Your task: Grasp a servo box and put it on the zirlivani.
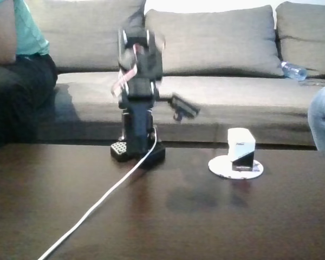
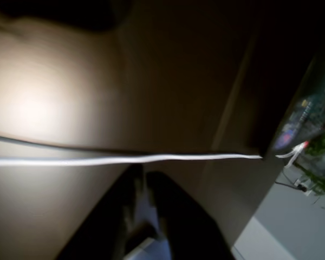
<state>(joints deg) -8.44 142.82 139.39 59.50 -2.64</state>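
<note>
In the fixed view, the servo box (image 1: 241,149) stood on the zirlivani (image 1: 222,168), right of centre on the dark table (image 1: 206,216). The arm rose at centre left, its blurred gripper (image 1: 183,110) well apart from the box; whether it was open could not be told. A white cable (image 1: 97,203) ran toward the lower left. In the wrist view, the cable (image 2: 124,159) crossed mid-frame above the dark, blurred gripper (image 2: 143,216).
</note>
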